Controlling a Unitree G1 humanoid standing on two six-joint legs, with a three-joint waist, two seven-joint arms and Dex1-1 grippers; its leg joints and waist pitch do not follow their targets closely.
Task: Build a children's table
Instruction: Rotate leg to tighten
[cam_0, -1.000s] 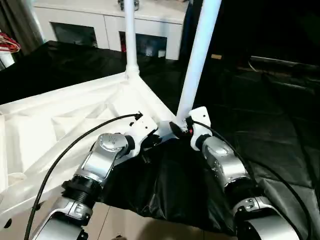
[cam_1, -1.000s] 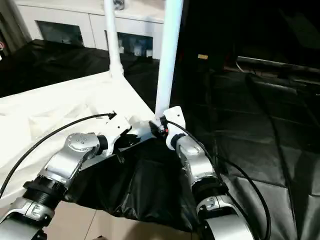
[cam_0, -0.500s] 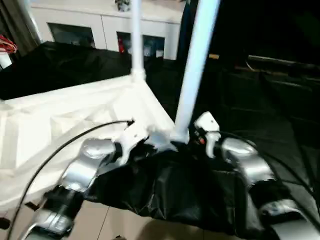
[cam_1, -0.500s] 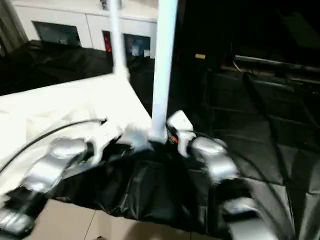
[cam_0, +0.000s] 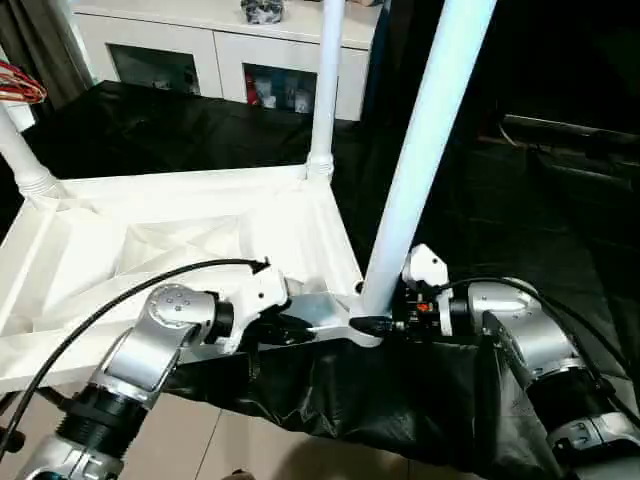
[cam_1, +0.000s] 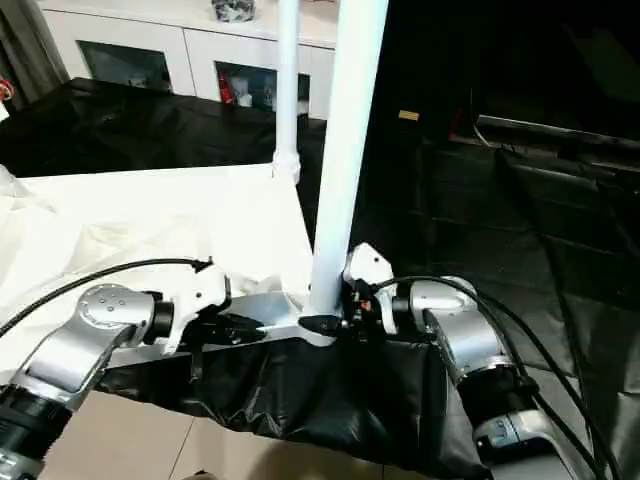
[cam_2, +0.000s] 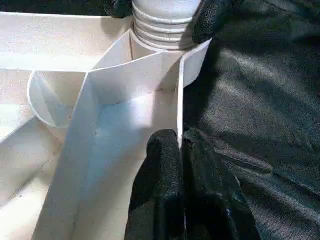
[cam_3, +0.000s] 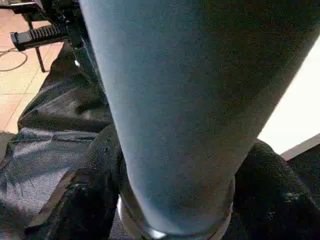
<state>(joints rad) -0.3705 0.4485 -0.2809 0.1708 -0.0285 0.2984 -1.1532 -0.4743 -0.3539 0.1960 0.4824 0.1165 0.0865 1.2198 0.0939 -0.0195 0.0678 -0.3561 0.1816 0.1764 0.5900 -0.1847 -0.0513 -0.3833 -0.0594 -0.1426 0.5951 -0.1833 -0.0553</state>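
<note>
Tabletop (cam_0: 180, 240) lies ribbed underside up on the black sheet (cam_0: 360, 400), so the corner sockets face up for the legs. Left gripper (cam_2: 181, 150) is pinched tight on the thin rim wall at the near right corner, probably to steady the top. Right gripper (cam_1: 335, 322) straddles the base of the near leg (cam_0: 425, 150), one finger each side, touching it where it enters the socket, likely to turn or seat it. Two more legs stand at the far corners.

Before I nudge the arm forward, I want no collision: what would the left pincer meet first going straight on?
Likely the corner socket of the tabletop, where the near leg stands; the left pincer points along the rim toward it.
</note>
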